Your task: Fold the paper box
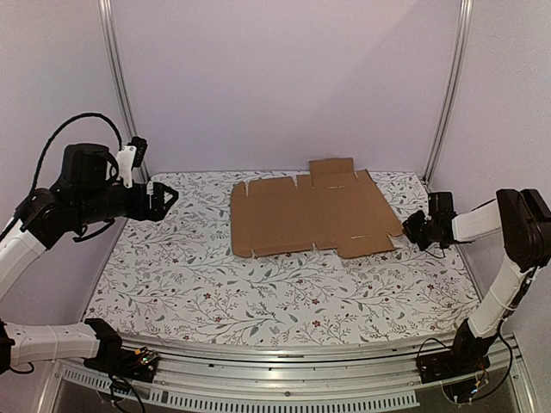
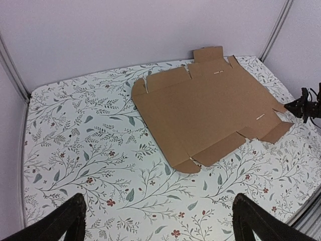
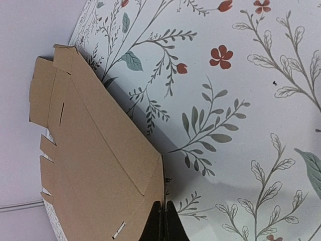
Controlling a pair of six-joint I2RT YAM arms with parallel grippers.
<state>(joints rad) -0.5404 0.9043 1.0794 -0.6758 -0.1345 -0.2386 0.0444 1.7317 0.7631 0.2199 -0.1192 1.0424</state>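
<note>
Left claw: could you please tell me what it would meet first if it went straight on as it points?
Probably the paper box; the left claw angles down, though depth is unclear.

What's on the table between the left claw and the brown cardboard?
Nothing. Only bare flowery tablecloth lies between the open left gripper and the paper box, as the top view shows. The left wrist view agrees.

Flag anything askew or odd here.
The paper box lies unfolded, skewed to the table edges; its right corner looks slightly raised, shadow beneath, at the shut right gripper.
</note>
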